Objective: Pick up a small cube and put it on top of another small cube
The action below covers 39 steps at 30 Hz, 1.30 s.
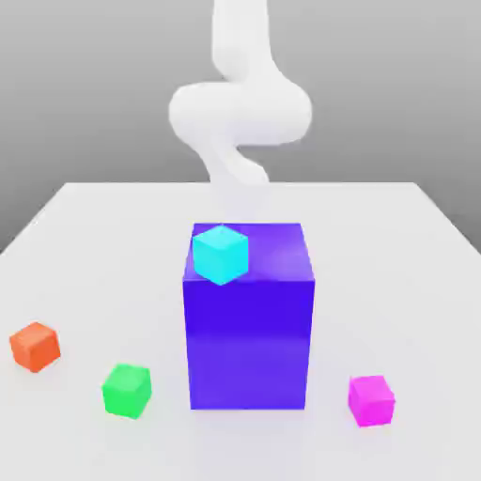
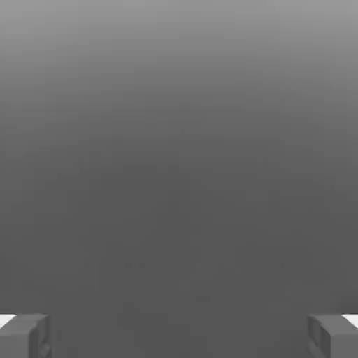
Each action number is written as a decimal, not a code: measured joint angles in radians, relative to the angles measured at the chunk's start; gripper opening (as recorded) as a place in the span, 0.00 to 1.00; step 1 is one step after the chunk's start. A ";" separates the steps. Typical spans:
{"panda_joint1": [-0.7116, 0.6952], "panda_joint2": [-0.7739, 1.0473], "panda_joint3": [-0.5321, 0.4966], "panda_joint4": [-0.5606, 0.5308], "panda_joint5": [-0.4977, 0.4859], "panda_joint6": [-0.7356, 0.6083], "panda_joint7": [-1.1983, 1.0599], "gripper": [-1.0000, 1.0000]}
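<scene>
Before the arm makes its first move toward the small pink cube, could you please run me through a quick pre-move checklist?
1. Gripper open and empty: ok; the fingertips stand wide apart with nothing between them.
2. Pink cube free on the table: ok; it sits apart from the purple block, on the exterior view's right.
3. Nothing stacked on the pink cube: ok.
4. Possible target cubes in reach of view: ok; green cube, orange cube, and cyan cube atop the block.
5. Gripper lined up over the pink cube: cannot tell.
</scene>
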 joint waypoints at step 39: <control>0.417 1.073 -0.002 -0.277 0.034 0.613 -1.216 0.00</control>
